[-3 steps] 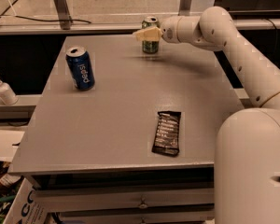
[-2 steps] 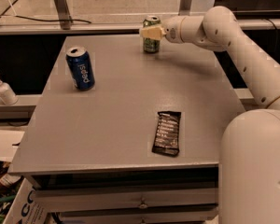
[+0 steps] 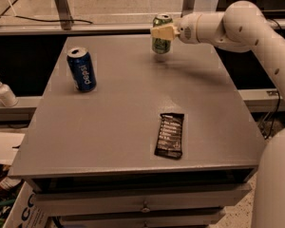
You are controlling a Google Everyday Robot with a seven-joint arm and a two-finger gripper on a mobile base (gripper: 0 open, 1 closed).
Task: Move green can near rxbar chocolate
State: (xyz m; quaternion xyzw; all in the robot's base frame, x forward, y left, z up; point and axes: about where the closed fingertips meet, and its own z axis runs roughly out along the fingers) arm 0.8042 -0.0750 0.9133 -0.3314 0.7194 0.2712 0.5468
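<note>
The green can (image 3: 159,46) is at the far middle of the grey table (image 3: 123,108), upright. My gripper (image 3: 162,32) reaches in from the right and is shut on the can's upper half, with a cream finger across its front. The can hangs a little above the table, and its shadow lies just below it. The rxbar chocolate (image 3: 169,135) lies flat in its dark wrapper near the front right of the table, well away from the can.
A blue Pepsi can (image 3: 82,70) stands upright at the table's far left. A white pump bottle (image 3: 3,92) stands on a ledge left of the table. My white arm (image 3: 247,27) spans the far right. Drawers (image 3: 142,205) sit under the table's front edge.
My gripper has closed on the green can and lifted it slightly, shifting it a little to the right. The Pepsi can and the bar have not moved.
</note>
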